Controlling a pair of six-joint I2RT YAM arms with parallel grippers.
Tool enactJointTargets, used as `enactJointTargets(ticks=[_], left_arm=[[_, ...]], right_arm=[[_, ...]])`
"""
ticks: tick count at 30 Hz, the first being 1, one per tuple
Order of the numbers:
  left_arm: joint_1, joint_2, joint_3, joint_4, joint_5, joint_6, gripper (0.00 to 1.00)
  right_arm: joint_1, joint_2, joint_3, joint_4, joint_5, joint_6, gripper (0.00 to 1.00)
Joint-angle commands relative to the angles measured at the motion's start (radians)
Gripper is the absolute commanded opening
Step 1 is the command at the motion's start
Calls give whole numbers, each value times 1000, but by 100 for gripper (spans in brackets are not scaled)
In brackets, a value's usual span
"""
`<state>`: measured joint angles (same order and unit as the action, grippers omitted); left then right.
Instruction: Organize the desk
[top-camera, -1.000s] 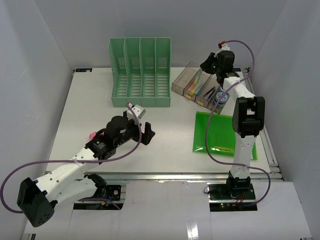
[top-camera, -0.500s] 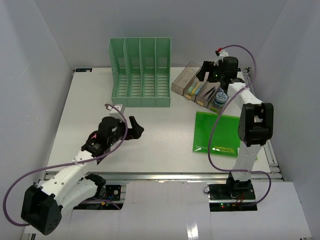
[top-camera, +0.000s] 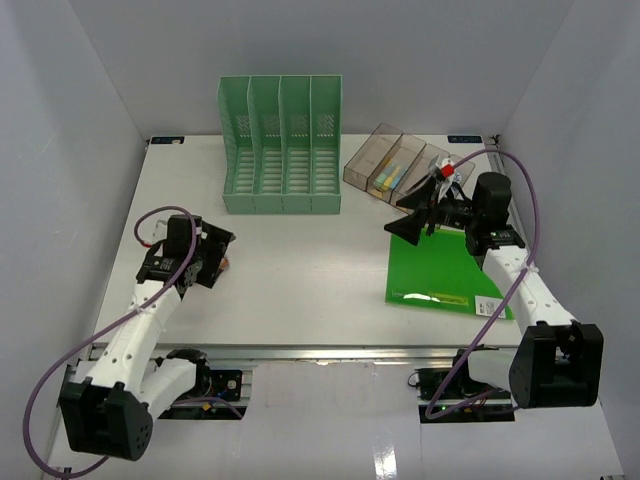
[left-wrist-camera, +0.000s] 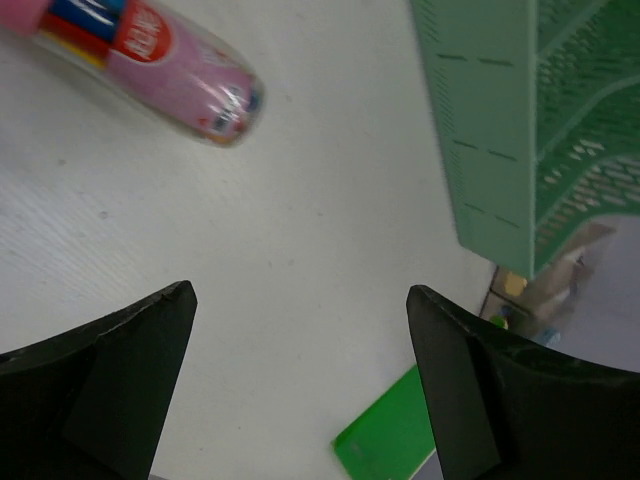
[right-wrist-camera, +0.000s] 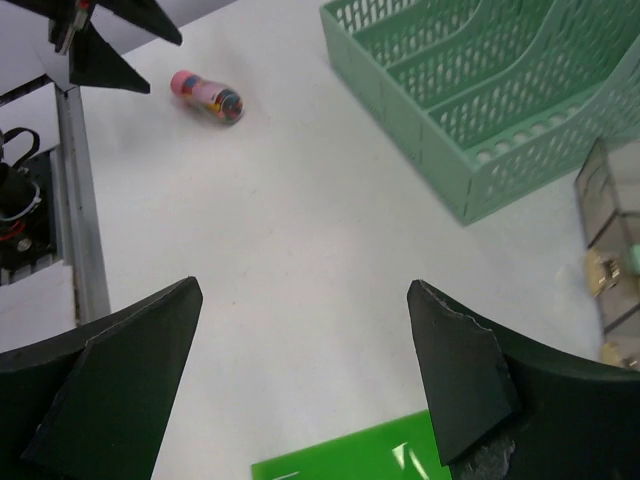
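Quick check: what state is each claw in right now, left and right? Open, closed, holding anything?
Left claw: open, holding nothing.
Right claw: open, holding nothing.

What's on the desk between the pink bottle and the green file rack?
Nothing. The right wrist view shows only bare white desk between the pink bottle and the green file rack, and the left wrist view shows the same.
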<state>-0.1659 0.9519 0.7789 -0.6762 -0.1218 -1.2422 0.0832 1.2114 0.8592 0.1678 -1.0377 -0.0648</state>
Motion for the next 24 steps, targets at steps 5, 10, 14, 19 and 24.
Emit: enactJointTargets(ticks=[5,10,14,19,24], left_arm=[[255,261,-11,-79,176,-177,98],[288,347,80,-115,83,-207,98],[338,451,131,-127,71,-204,97],[375,592,159,-117,66,-188,96],[387,680,192,-112,81,-167,92]], right_arm=[[-58,-118,-121,47,-33,-41,90],[-71,-104,-119,30,-47,-54,90],[-71,-98,-108,13,-55,-60,90],[-71,-108,-109,10,-59,-60,90],[-117,-110,-109,13,-65,-53,90]])
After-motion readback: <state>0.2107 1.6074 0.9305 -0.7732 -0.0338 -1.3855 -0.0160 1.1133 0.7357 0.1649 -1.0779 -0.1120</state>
